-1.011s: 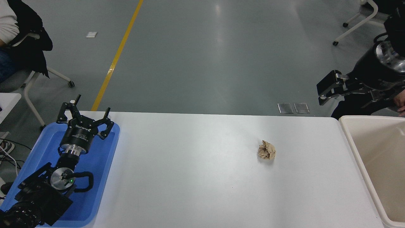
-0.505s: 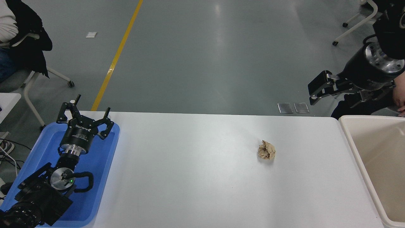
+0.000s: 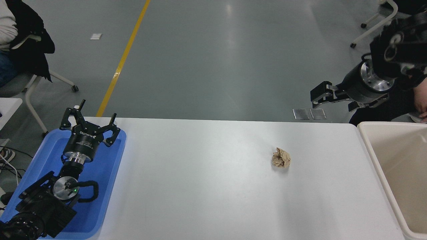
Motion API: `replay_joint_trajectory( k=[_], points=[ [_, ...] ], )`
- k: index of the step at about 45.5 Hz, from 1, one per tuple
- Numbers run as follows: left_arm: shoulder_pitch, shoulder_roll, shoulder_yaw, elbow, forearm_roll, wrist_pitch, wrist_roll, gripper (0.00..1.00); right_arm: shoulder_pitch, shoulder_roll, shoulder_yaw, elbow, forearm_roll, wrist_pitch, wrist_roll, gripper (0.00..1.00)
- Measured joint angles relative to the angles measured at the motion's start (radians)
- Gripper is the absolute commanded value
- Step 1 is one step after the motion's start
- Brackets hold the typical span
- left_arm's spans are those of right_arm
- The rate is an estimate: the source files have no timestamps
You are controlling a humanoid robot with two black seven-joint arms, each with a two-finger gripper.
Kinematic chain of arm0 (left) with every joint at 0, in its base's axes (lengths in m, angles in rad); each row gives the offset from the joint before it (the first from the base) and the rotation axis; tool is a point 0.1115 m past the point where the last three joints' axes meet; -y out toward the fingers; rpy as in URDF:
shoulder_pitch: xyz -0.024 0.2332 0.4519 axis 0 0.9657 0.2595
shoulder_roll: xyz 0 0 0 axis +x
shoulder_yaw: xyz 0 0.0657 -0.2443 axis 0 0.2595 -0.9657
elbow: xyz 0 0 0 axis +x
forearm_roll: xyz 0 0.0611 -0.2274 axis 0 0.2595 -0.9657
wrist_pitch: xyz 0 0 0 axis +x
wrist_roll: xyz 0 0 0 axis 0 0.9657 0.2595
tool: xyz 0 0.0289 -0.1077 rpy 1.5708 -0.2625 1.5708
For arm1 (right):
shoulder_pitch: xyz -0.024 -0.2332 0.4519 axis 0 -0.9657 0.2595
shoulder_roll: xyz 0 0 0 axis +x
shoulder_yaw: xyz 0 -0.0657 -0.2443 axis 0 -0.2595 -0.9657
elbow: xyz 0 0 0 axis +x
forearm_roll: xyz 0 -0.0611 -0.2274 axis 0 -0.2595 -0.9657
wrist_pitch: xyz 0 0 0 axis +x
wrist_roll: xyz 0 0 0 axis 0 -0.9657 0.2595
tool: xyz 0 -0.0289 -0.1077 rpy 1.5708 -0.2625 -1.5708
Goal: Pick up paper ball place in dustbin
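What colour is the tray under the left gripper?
Blue tray, head view; left gripper is parked over it.

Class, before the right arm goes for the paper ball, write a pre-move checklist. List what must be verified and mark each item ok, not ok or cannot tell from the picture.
1. Paper ball lies free on the white table, nothing touching it: ok.
2. Right gripper positioned over the ball: not ok, it hangs beyond the table's far edge.
3. Right gripper open wide enough for the ball: cannot tell.
4. Dustbin open-topped at the table's right end: ok.
5. Left gripper parked over the blue tray, out of the path: ok.
6. Person's hand behind the dustbin, clear of the arm: cannot tell.
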Motion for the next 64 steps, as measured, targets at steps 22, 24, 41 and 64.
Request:
replay_joint_trajectory(
  k=[22,24,41,64],
  points=[
    [0.0,0.0,0.0,0.0,0.0,0.0,0.0,1.0,-0.412,0.165,0.131,-0.276,-0.002,-0.261,0.004,1.0],
    [0.0,0.0,0.0,0.0,0.0,0.0,0.0,1.0,-0.438,0.172,0.137,-0.289,-0.002,-0.276,0.005,1.0],
    [0.0,0.0,0.0,0.0,0.0,0.0,0.0,1.0,-0.598,0.216,0.169,-0.373,-0.002,-0.369,0.011,1.0],
    [0.0,0.0,0.0,0.0,0.001,0.0,0.0,1.0,-0.713,0.242,0.24,-0.431,-0.003,-0.392,0.013,1.0]
  ],
)
